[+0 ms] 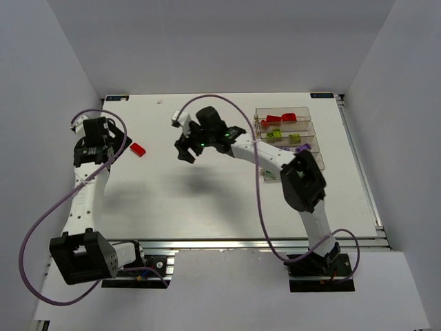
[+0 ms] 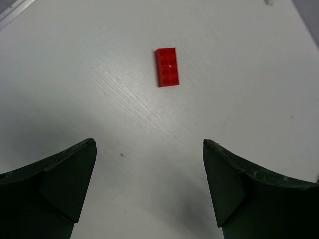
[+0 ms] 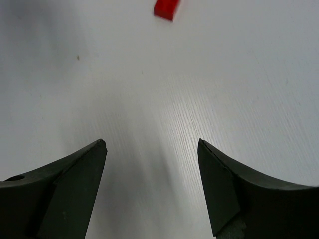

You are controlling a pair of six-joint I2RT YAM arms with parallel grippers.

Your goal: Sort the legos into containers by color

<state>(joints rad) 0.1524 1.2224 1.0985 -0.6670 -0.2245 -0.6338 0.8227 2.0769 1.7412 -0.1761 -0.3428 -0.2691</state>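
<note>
white table point(image 1: 207, 200) with one red lego point(image 1: 138, 148) loose beside left gripper point(image 2: 149, 149), well apart from containers point(image 1: 311, 129). right gripper point(image 1: 185, 148) near; both jaws wide, empty. likely fetch step; next calls for straddling it, closing.

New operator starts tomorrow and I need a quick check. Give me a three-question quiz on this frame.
1. True or false: the red brick lies flat on the table, outside the containers.
2. The left gripper is: A) shut on a brick, B) open and empty, C) inside a bin.
3. Which bin holds the red bricks: the farthest from the arm bases or the nearest?
Key: 1 true; 2 B; 3 the farthest.
</note>
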